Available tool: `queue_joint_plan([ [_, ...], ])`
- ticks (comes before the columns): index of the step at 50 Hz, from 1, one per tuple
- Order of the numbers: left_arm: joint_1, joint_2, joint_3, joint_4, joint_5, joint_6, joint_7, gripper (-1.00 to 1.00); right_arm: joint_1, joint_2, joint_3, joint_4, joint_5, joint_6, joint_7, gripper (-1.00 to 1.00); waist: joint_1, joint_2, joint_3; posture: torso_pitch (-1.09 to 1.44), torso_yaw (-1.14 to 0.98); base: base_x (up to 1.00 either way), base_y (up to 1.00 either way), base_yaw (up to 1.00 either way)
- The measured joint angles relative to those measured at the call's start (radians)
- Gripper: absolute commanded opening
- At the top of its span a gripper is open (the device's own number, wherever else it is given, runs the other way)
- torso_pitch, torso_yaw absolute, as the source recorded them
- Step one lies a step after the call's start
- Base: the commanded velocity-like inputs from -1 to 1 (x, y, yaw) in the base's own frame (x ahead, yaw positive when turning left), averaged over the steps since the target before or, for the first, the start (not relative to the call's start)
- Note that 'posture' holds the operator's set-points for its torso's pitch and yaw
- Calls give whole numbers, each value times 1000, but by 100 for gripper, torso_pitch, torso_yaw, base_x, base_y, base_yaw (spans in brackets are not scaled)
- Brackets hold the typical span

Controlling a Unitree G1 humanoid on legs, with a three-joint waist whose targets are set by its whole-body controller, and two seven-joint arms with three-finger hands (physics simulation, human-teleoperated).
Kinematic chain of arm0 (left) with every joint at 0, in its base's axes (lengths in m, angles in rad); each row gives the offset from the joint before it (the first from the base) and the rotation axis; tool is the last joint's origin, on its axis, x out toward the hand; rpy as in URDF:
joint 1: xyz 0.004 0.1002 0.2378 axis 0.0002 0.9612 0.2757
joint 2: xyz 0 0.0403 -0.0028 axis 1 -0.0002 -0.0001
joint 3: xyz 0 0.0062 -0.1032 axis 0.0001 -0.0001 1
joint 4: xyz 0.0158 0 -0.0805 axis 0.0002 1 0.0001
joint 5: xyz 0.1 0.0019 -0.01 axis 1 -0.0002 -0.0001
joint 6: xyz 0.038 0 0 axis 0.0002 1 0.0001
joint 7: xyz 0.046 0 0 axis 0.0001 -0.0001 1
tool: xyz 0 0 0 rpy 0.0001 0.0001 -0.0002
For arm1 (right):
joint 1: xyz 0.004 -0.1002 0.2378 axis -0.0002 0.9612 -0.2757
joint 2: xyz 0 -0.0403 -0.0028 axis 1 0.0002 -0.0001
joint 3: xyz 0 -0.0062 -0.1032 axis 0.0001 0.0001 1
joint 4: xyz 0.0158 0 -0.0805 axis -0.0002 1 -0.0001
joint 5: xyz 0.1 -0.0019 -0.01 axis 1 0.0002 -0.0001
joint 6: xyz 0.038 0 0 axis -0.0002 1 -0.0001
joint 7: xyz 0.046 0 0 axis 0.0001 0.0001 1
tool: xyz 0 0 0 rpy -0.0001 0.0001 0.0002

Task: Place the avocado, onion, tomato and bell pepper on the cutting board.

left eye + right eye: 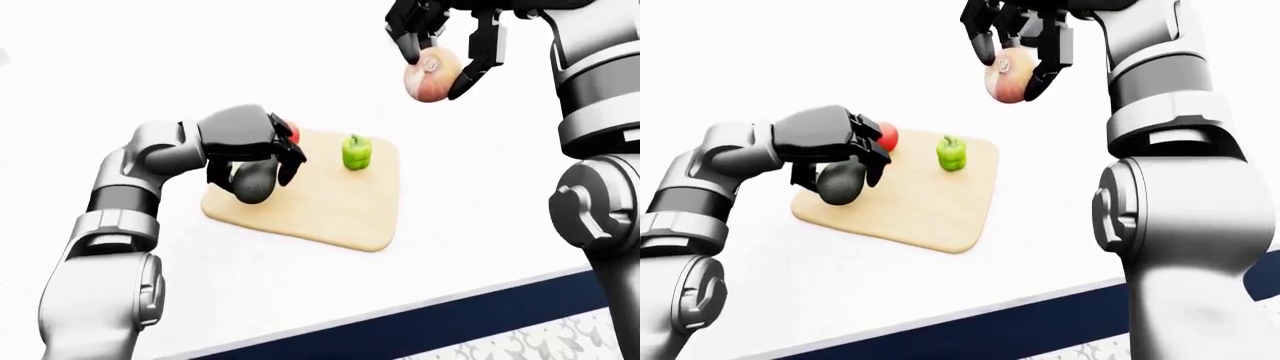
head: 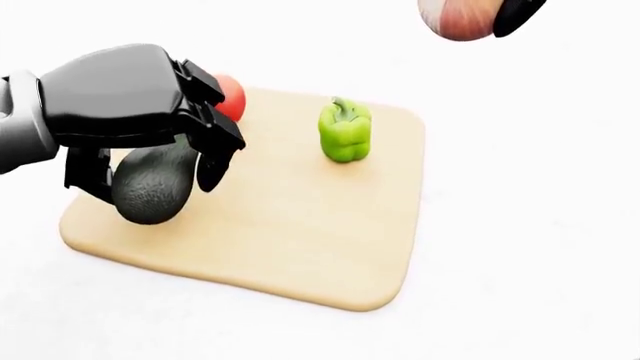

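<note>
Cutting board [image 2: 300, 232]: tan, flat on white counter [image 2: 540, 225]. Bell pepper [image 2: 345, 131]: green, upright, near board's top edge in head view. Tomato [image 2: 229, 96]: red, at top-left corner, partly hidden, apparently on board. Avocado [image 2: 152, 187]: dark, clamped in left hand [image 2: 130, 105], over board's left side. Onion [image 1: 432, 73]: gripped aloft by right hand [image 1: 445, 34], well apart from board.
</note>
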Motion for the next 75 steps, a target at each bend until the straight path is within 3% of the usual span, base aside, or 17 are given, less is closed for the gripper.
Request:
queue_joint_plan([
  [3,11,-1,-6,5,4,6,3,-100,-1,0,0,0,0,0,-1,-100,-1,2,-2,0,0,0,0,0],
  [13,52,-20,4,-47,-122,57,-135,-100,-3,-1,-1,-1,1,2,2,-100,0,4,-5,0,0,0,0,0],
  [16,55,-23,6,-54,-127,62,-139,-69,0,-1,-1,-1,1,2,3,-100,1,3,-6,0,0,0,0,0],
  [20,58,-21,10,-57,-123,61,-137,-51,3,-1,0,1,0,2,4,-100,3,5,-7,0,0,0,0,0],
  [26,65,-20,10,-64,-129,62,-145,40,-2,-2,-1,1,0,3,6,-100,4,5,-5,0,0,0,0,0],
  [28,67,-20,14,-68,-133,64,-145,47,-2,-2,-1,1,1,2,6,-100,5,4,-5,0,0,0,0,0],
  [36,61,-24,15,-75,-147,68,-142,37,-5,-2,0,1,1,1,7,-100,2,3,-6,0,0,0,0,0],
  [45,65,-17,13,-92,-171,76,-181,41,-15,-5,-1,4,-1,5,10,-100,1,4,-4,0,0,0,0,0],
  [51,66,1,18,-104,-209,95,-240,57,-14,-8,0,5,-3,5,11,-100,0,3,-1,0,0,0,0,0],
  [57,57,16,35,-149,-297,144,-325,100,-13,-8,1,5,-7,7,14,-100,2,3,3,0,0,0,0,0],
  [65,55,32,64,-240,-433,223,-425,100,-13,-7,-1,-1,-7,5,13,-100,2,2,4,0,0,0,0,0],
  [75,56,122,125,-336,-547,317,-469,100,-11,-12,2,2,-12,-5,11,-100,0,6,8,0,0,0,0,0],
])
